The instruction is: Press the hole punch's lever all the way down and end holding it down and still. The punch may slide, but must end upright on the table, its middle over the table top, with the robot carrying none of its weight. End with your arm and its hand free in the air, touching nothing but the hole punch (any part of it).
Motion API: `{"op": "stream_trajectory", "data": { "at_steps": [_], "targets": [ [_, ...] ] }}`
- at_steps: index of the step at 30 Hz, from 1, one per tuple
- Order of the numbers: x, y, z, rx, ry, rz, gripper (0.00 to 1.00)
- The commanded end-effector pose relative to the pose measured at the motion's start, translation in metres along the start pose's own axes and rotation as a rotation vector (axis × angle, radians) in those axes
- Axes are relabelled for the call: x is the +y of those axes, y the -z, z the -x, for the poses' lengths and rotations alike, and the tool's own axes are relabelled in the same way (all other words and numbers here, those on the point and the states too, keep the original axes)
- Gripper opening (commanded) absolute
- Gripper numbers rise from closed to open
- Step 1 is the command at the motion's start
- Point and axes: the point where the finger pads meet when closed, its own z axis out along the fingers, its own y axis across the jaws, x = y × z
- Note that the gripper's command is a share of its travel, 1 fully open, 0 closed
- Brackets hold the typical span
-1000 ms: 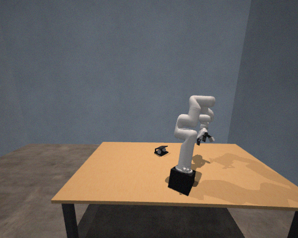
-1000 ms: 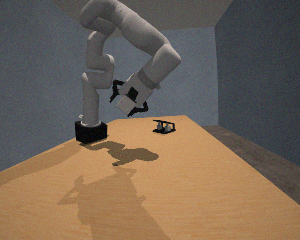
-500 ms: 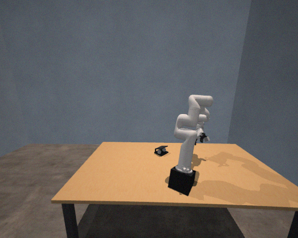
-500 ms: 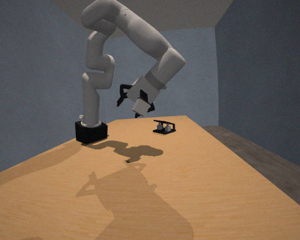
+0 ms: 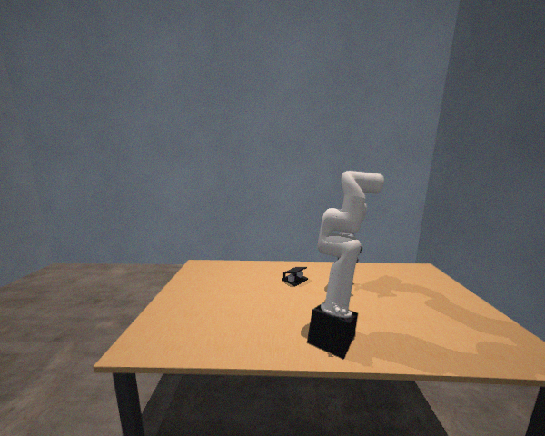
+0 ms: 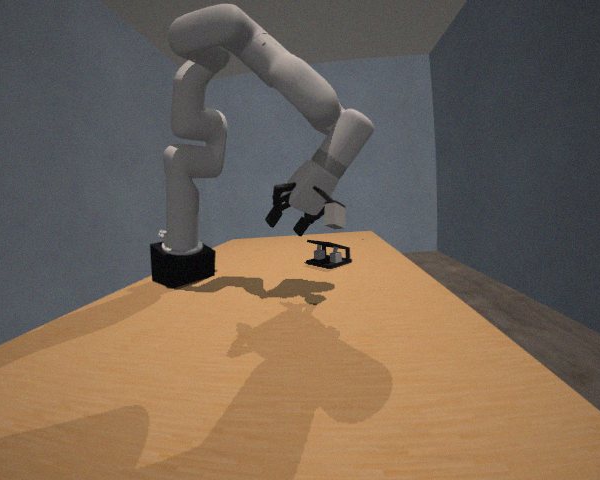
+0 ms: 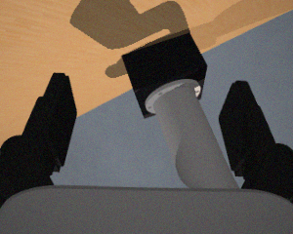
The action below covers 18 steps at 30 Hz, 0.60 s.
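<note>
The black hole punch stands upright on the far part of the orange table, its flat lever raised at a slant over two grey punch heads. My gripper is open and empty, hanging in the air above and a little to the left of the punch in the exterior view, apart from it. In the top view the gripper is hidden behind the arm. In the wrist view the two black fingers stand wide apart; the punch is not in that view.
The arm's black base block sits on the table near the front middle; it also shows in the exterior view and in the wrist view. The table's far edge lies just behind the punch.
</note>
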Motion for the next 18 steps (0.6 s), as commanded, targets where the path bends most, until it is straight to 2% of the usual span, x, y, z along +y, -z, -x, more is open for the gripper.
{"op": "stream_trajectory", "data": {
  "at_steps": [1,7,9,10,18],
  "targets": [
    [-0.026,0.004,0.001,0.089,0.143,-0.008,1.0],
    [-0.062,0.009,0.01,0.197,0.339,-0.003,1.0],
    [-0.062,0.009,0.01,0.197,0.339,-0.003,1.0],
    [-0.078,0.011,0.015,0.246,0.431,0.002,1.0],
    [-0.119,0.016,0.033,0.37,0.667,0.02,1.0]
  ]
}}
